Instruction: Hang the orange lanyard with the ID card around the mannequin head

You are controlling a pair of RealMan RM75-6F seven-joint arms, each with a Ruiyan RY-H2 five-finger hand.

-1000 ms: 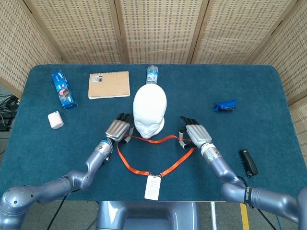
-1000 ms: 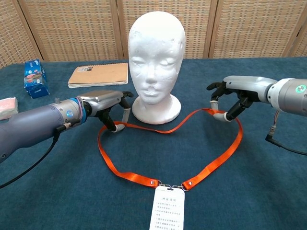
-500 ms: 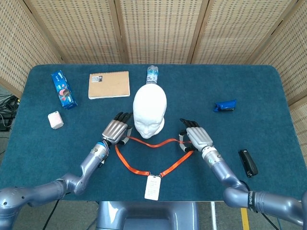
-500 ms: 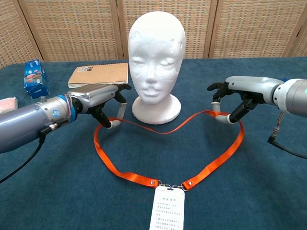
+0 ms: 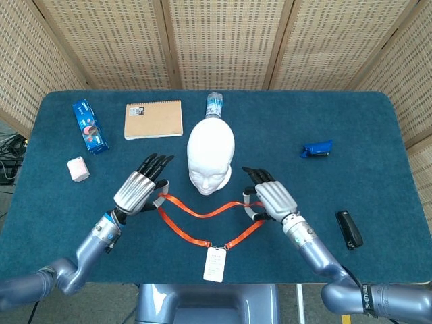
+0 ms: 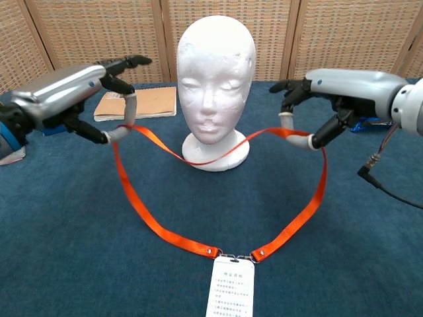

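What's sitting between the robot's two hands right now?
The white mannequin head, with the orange lanyard sagging across its base from left hand to right hand; the chest view shows it best.

Notebook (image 5: 154, 119) behind mannequin head (image 5: 210, 156), lanyard (image 5: 202, 223) before it

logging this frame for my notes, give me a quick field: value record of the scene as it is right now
task item: orange lanyard, loop spread wide in front of the mannequin head
id card: lying on the table at the near edge
left robot hand: raised, pinching the lanyard's left side
right robot hand: raised, pinching the lanyard's right side
strap between hands: sags across the head's base, not over the head
mannequin head: upright, table centre
other items: notebook, blue packet, bottle behind the head
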